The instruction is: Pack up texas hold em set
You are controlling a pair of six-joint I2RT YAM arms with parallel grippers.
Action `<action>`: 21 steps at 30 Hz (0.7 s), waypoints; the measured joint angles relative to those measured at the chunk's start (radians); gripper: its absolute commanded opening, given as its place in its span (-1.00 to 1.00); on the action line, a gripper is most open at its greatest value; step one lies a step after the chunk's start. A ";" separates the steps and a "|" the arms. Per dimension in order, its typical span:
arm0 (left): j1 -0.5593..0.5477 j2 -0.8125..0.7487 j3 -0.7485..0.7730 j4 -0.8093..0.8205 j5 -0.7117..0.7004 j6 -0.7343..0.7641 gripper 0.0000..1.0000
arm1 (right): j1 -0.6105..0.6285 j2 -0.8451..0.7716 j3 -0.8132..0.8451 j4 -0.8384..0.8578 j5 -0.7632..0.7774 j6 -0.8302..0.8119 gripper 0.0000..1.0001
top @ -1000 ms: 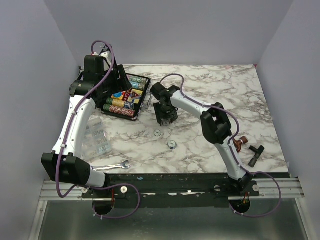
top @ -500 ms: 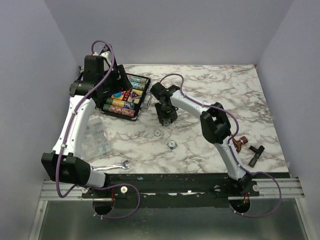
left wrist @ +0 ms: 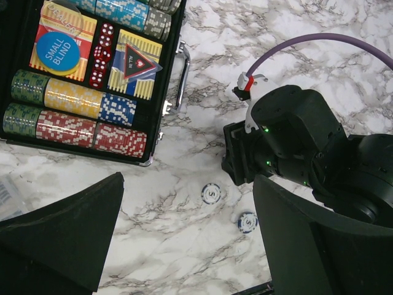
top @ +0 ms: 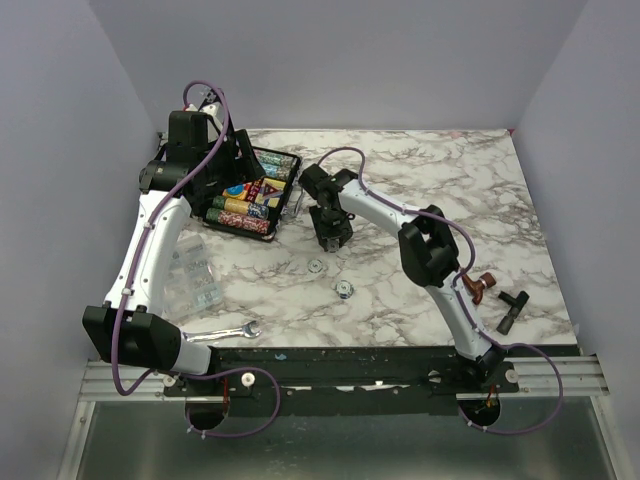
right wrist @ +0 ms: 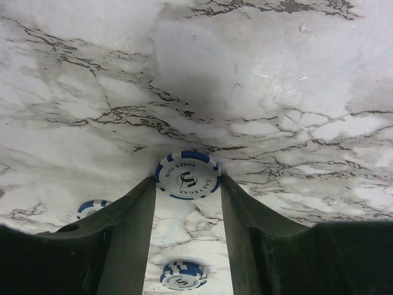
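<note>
Clearance is mattering most here: the left gripper (left wrist: 187, 203) is hanging wide open and empty over the marble table (left wrist: 295, 37), just beside the black case (left wrist: 164, 104), so the lane into the case is looking tight. The case is lying open at the table's far left, carrying rows of chips (left wrist: 73, 114) in green, yellow, blue and red, a yellow card box (left wrist: 61, 24) under a blue "small blind" disc (left wrist: 59, 52), red dice (left wrist: 101, 54) and the dark red triangle (left wrist: 136, 61). To its right, the right gripper (right wrist: 187, 184) is pinching a whitish round chip (right wrist: 186, 172) by its edges at the very fingertips. With so shallow a hold, it should be travelling slowly and level, then releasing low over a free slot. One loose chip and a small stack of chips (top: 315, 265) are waiting on the table nearby.
</note>
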 measured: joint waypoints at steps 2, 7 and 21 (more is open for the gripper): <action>0.000 0.000 0.000 0.000 0.001 0.000 0.72 | 0.000 0.002 0.003 0.000 0.000 -0.003 -0.12; 0.000 0.000 0.000 0.000 0.001 0.000 0.72 | 0.000 0.003 0.006 -0.003 -0.002 -0.005 -0.23; 0.000 0.000 0.000 0.000 0.002 0.000 0.72 | 0.000 -0.104 -0.166 0.051 0.000 0.005 -0.27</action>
